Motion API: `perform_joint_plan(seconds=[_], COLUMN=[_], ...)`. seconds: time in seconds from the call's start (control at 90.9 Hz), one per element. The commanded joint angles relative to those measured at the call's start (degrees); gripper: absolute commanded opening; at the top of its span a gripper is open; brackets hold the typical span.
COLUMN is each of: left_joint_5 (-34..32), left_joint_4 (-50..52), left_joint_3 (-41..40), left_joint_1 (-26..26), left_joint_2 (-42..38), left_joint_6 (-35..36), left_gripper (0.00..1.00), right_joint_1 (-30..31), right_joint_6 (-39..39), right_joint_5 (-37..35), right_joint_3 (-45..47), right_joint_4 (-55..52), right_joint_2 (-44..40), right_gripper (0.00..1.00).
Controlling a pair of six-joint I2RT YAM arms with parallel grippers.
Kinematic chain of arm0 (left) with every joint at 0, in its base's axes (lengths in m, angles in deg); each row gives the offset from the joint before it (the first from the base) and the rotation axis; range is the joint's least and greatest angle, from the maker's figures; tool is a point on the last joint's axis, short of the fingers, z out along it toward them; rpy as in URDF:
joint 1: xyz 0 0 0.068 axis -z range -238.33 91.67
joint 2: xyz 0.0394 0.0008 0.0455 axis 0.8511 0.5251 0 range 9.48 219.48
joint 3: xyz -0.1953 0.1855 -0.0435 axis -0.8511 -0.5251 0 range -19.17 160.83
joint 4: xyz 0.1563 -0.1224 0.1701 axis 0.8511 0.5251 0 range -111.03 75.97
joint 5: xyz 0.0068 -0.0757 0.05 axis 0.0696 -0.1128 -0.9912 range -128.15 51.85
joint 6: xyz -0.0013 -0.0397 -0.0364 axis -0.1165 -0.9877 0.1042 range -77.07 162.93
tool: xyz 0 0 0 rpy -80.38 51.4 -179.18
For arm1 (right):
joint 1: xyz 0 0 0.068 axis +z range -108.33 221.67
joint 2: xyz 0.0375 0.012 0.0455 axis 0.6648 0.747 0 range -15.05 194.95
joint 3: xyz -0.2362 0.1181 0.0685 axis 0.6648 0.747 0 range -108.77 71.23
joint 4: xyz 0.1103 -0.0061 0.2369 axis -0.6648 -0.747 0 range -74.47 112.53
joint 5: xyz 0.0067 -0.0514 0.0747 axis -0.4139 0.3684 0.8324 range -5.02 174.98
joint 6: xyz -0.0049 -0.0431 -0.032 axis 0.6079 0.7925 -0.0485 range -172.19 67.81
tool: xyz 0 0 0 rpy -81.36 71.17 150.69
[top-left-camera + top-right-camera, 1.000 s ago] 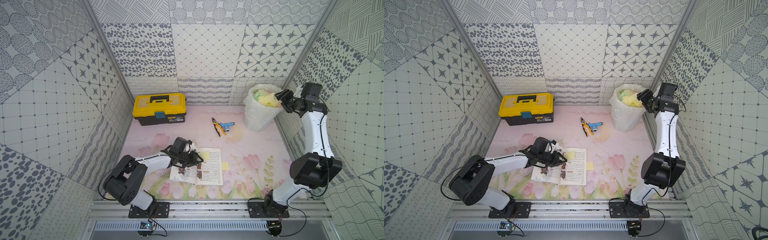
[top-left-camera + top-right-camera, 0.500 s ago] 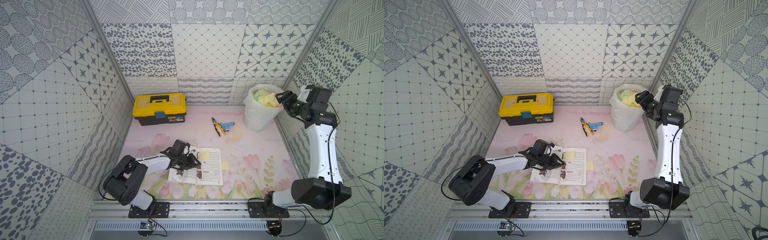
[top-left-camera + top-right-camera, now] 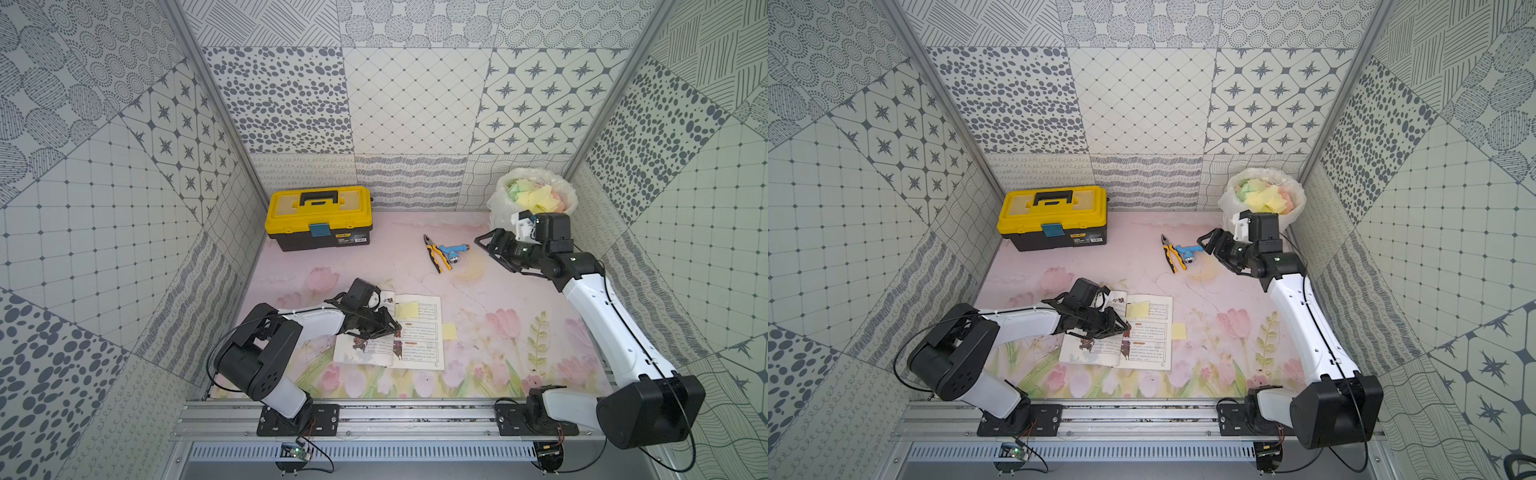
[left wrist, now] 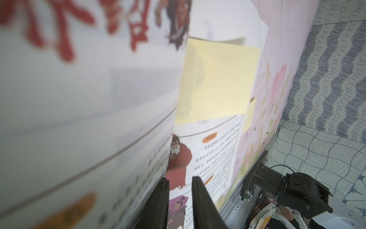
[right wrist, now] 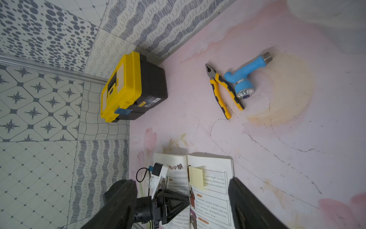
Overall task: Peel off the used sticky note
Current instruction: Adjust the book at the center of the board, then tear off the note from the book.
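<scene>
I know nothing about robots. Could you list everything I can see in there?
toolbox: one, yellow and black, back left
pliers: one, yellow-black handles, mid-back
nozzle: one, blue, right beside the pliers
bin: one, white bag, back right corner
old notes: many, yellow, green, pink, in the bin
book: one, open, front centre
sticky note: one, yellow, on the book's right page
second note: one, yellow, poking out at the book's right edge
table: one, pink floral
left gripper: black, low at the book's fold, jaws nearly together
right gripper: black, open, before the bin
</scene>
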Motion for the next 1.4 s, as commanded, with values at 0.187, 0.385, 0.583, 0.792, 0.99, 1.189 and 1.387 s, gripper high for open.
perform_joint_plan(seconds=[0.187, 0.385, 0.583, 0.792, 0.99, 1.189, 1.387], left_joint_5=[-10.1, -10.3, -10.4, -11.4, -12.8, -17.2, -16.7], left_joint_4=[10.5, 10.5, 9.9, 10.8, 11.4, 14.5, 13.8], left_joint_3=[1.2, 0.8, -0.1, -0.6, -1.5, -1.9, -2.0], left_joint_1=[-0.4, -0.4, -0.5, -0.7, -1.2, -2.4, -3.3], left_joint_2=[-3.2, -3.4, -4.2, -5.8, -7.0, -7.2, -4.9], left_joint_6=[3.7, 3.5, 3.1, 3.1, 2.5, 0.5, -0.5], left_gripper=[0.24, 0.23, 0.23, 0.23, 0.23, 0.23, 0.22], right_joint_1=[14.5, 20.9, 24.7, 26.1, 26.2, 26.2, 26.3], right_joint_6=[-8.0, -11.6, -13.8, -16.1, -18.5, -18.6, -19.8], right_joint_5=[1.8, 2.5, 3.0, 4.2, 6.2, 5.9, 7.2], right_joint_3=[10.7, 12.5, 11.2, 9.9, 9.7, 9.8, 9.6], right_joint_4=[14.4, 21.7, 26.1, 30.1, 33.9, 34.2, 35.9], right_joint_2=[7.1, 16.1, 25.3, 32.8, 35.7, 35.9, 36.2], right_gripper=[0.67, 0.62, 0.56, 0.51, 0.38, 0.24, 0.16])
